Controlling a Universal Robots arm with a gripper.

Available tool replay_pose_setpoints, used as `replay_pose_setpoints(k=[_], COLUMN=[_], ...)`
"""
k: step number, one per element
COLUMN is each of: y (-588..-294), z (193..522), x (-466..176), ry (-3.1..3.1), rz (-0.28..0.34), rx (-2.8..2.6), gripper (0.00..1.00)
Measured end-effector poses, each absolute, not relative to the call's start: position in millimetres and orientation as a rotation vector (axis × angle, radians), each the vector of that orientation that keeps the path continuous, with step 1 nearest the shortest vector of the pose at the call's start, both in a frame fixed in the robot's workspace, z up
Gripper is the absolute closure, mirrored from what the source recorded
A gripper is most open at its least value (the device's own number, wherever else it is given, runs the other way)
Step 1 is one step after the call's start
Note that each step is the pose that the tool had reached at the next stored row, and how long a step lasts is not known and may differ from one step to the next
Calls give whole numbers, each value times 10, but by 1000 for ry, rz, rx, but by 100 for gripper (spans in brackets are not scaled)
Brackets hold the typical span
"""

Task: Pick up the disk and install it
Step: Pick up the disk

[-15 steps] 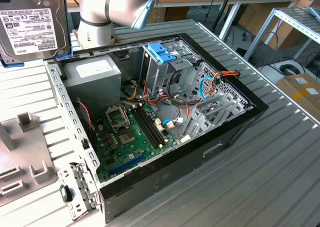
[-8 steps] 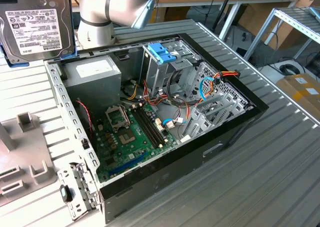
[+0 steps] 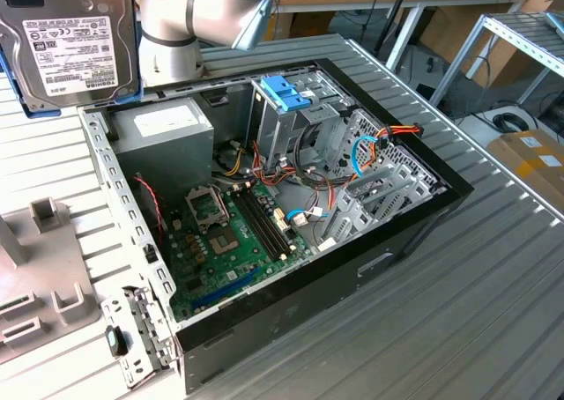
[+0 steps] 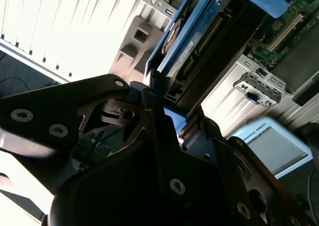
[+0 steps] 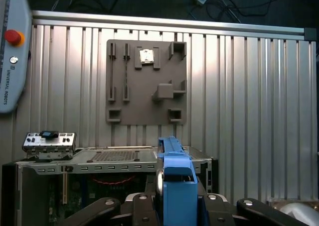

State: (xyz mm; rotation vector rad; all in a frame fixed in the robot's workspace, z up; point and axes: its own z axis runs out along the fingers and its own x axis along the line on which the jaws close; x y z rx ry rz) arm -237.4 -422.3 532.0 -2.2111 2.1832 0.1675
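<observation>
**Disk held aloft beside the open case, not yet in its bay**

The claw (image 5: 177, 203) is clenched on the disk (image 3: 66, 43), gripping it by the edges of its blue carrier frame (image 5: 175, 178). The disk hangs label-out above the table (image 3: 493, 268) at the exterior view's upper left, near the computer case (image 3: 352, 277) but well apart from the drive cage (image 3: 282, 127). The hold looks narrow, so a jolt could tilt the drive or let it slip. A skewed approach might jam the frame against the cage rails. Loose cables (image 3: 370, 144) beside the cage could snag it.
</observation>
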Motion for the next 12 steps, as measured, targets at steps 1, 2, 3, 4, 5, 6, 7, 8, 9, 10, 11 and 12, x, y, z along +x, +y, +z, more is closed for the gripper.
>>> replay_pose_setpoints(k=[1, 2, 3, 4, 5, 6, 7, 8, 9, 10, 11, 12], y=[-4224, -4226, -4228, -4230, -4231, -4234, -4237, -4240, -4242, -4243, -4244, -4246], z=[5318, 5314, 5312, 5310, 5308, 5307, 5304, 5302, 5301, 5300, 5298, 5297], x=[-2365, -2348, -2332, -2324, -2317, -2307, -2297, -2291, -2284, -2279, -2275, -2269], ry=[2183, 2183, 2183, 2183, 2183, 2183, 2183, 2183, 2183, 2183, 2183, 2183], rz=[167, 168, 168, 168, 167, 168, 167, 167, 167, 167, 167, 167], rx=[-2211, -2211, -2211, -2211, -2211, -2211, -2211, -2211, -2211, -2211, -2211, -2211], gripper=[63, 63, 63, 63, 63, 63, 63, 63, 63, 63, 63, 63])
